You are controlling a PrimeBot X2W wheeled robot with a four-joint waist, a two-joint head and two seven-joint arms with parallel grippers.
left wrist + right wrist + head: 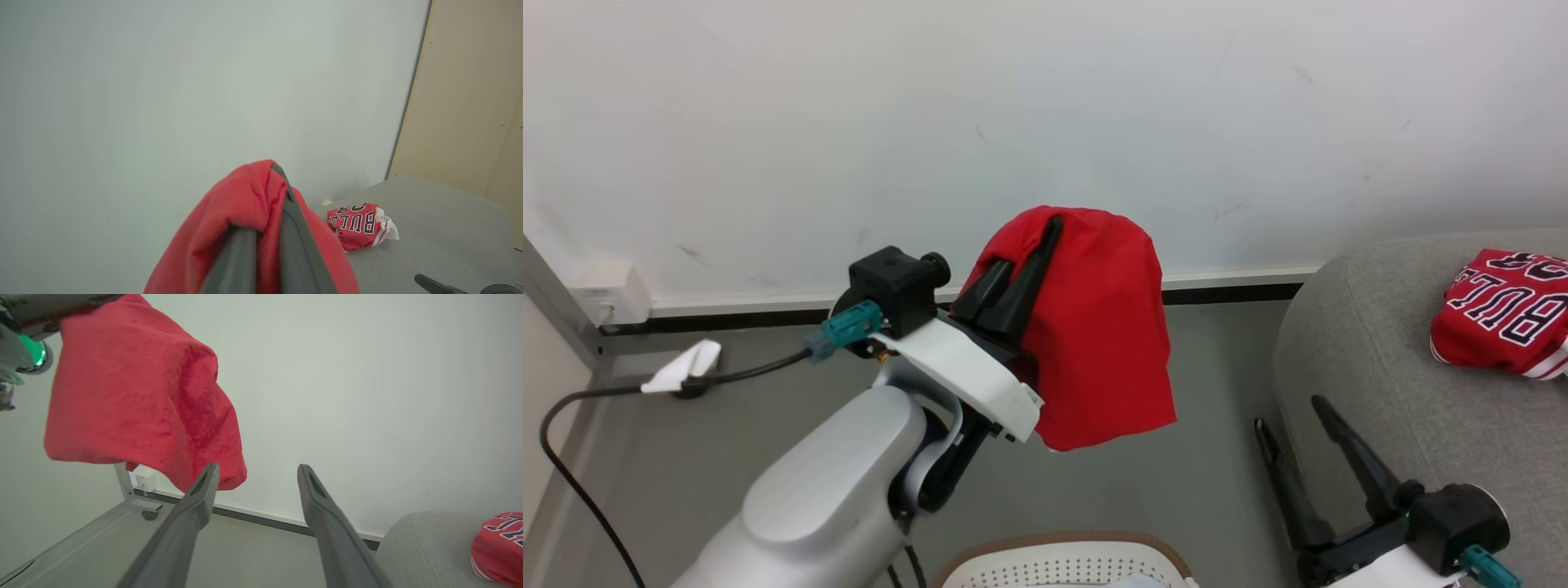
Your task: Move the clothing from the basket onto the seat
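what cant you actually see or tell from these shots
- Inside of the basket: head view, cut off by the bottom edge, so any clothing left in it is unknowable.
- Grip point of the left pincer: head and left wrist views, covered by the red garment.
- Lettering on the jersey: head view, cut by the right edge and crumpled on the sofa.

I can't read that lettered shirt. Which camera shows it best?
The left wrist view: the jersey lies uncropped on the sofa, lettering upside down. The head view crops it, letters upside down; the right wrist view catches one corner.
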